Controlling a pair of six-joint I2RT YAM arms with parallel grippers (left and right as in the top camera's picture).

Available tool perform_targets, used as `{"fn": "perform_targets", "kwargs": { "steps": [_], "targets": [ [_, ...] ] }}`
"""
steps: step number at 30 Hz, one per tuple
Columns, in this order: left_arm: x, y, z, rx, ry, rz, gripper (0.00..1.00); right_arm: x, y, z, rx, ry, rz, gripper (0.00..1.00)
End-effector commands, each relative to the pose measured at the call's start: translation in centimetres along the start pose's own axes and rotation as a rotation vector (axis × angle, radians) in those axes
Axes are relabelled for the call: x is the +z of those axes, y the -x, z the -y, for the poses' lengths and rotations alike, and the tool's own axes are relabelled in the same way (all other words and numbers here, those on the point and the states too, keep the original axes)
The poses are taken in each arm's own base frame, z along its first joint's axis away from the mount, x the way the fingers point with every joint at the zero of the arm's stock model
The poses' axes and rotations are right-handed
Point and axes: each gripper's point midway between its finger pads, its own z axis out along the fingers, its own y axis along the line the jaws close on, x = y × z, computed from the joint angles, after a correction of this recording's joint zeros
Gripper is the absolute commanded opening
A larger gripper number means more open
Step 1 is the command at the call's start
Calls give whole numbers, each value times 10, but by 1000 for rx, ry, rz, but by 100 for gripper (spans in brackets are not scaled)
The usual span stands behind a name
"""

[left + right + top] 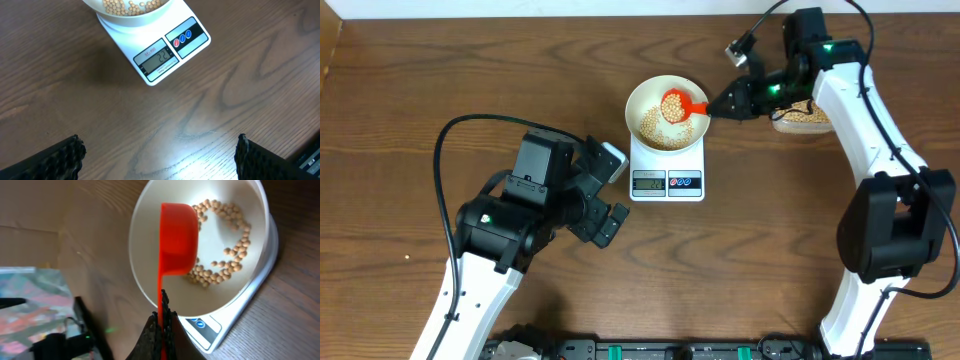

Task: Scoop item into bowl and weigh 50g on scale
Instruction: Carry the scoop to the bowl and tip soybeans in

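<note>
Now, table (410,90): brown wood, carrying everything.
scale (667,170): white, mid-table, display toward the near edge.
bowl (633,105): white, sitting on the scale.
my left gripper (159,141): spread wide, empty, hovering near the scale's front.
my right gripper (161,330): clenched on the handle of the red scoop (177,235).
red scoop: over the bowl, held level.
soybeans (235,260): lying loose in the bowl's bottom.

Looks like a robotics lab bench to me. Wood-grain counter (400,120), a left arm (485,270) and right arm (860,110) rising from a black rail (650,351) along the front edge. Loose black cables (442,170) trail about, and green status lights (828,45) glow. The only kitchen-ish bits are a scale (650,163), a bowl, a scoop and a container of soybeans.
</note>
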Motion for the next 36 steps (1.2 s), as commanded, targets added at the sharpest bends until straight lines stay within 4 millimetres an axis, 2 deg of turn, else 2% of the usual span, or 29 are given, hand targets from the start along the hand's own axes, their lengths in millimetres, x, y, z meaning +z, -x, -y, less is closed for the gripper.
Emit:
{"fn": "perform_targets", "kwargs": {
  "steps": [1, 24, 36],
  "targets": [
    [3, -3, 0, -9, -2, -13, 98, 12, -5, 5, -20, -71, -33, 1],
    [3, -3, 0, -9, -2, -13, 98, 20, 9, -3, -248, -405, -82, 1],
    [3, -3, 0, -9, -2, -13, 98, 26, 8, -10, -286, -409, -95, 1]
  ]
}}
